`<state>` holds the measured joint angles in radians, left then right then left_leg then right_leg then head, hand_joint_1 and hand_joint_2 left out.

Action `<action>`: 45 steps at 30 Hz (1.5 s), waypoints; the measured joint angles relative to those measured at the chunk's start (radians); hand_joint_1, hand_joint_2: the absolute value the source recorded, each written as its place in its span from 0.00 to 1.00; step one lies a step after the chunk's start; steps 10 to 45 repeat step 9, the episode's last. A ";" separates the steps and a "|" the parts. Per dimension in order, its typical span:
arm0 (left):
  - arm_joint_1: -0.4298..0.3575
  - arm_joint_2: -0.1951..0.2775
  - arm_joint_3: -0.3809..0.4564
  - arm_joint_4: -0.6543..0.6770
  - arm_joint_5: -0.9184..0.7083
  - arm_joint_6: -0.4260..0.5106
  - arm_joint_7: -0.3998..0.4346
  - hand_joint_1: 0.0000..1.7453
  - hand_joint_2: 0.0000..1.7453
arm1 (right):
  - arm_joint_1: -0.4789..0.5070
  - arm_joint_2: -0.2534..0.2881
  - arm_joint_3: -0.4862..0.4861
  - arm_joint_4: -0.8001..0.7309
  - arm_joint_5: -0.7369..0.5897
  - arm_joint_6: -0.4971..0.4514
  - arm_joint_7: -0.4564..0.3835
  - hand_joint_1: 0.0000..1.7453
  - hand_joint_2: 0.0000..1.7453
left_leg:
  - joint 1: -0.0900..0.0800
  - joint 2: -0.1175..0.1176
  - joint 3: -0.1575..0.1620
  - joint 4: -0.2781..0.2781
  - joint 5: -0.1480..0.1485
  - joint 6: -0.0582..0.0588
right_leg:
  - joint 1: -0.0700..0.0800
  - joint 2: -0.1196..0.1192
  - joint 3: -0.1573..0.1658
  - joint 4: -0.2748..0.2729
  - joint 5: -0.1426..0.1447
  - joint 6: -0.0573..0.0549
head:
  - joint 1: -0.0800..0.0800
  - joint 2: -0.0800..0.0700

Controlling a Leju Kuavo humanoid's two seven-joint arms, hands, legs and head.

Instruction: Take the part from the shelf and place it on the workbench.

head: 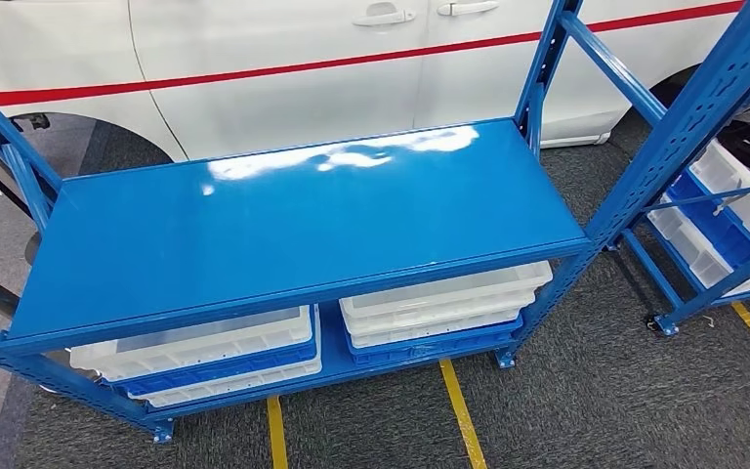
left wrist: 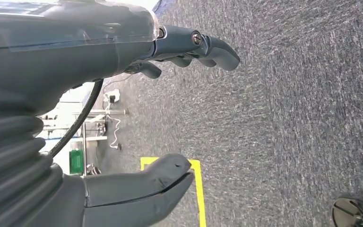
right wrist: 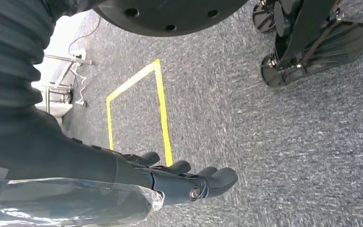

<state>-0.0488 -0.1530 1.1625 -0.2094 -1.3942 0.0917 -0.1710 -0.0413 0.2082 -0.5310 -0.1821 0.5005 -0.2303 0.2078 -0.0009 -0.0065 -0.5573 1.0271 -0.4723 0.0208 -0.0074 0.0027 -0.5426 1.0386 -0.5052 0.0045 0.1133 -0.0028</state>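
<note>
A blue metal shelf stands in front of me in the head view, its top board bare and glossy. Its lower level holds stacked white and blue trays and a second stack. No part is visible on the shelf. My left hand hangs over the grey carpet in the left wrist view, thumb and fingers apart, holding nothing. My right hand also hangs above the carpet in the right wrist view, fingers extended and empty.
A white car with a red stripe stands close behind the shelf. A second blue rack with white bins stands at the right. Yellow floor lines run across the carpet below the shelf.
</note>
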 joint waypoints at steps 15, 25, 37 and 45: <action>-0.005 0.000 0.011 0.000 0.000 0.003 0.002 0.00 1.00 | 0.000 0.000 0.000 -0.001 0.012 -0.006 0.000 0.00 1.00 | 0.000 0.000 0.000 0.000 0.000 0.000 | 0.000 0.000 0.000 0.000 0.000 0.000 | 0.000 0.000; -0.005 0.000 0.011 0.000 0.000 0.003 0.002 0.00 1.00 | 0.000 0.000 0.000 -0.001 0.012 -0.006 0.000 0.00 1.00 | 0.000 0.000 0.000 0.000 0.000 0.000 | 0.000 0.000 0.000 0.000 0.000 0.000 | 0.000 0.000; -0.005 0.000 0.011 0.000 0.000 0.003 0.002 0.00 1.00 | 0.000 0.000 0.000 -0.001 0.012 -0.006 0.000 0.00 1.00 | 0.000 0.000 0.000 0.000 0.000 0.000 | 0.000 0.000 0.000 0.000 0.000 0.000 | 0.000 0.000; -0.005 0.000 0.011 0.000 0.000 0.003 0.002 0.00 1.00 | 0.000 0.000 0.000 -0.001 0.012 -0.006 0.000 0.00 1.00 | 0.000 0.000 0.000 0.000 0.000 0.000 | 0.000 0.000 0.000 0.000 0.000 0.000 | 0.000 0.000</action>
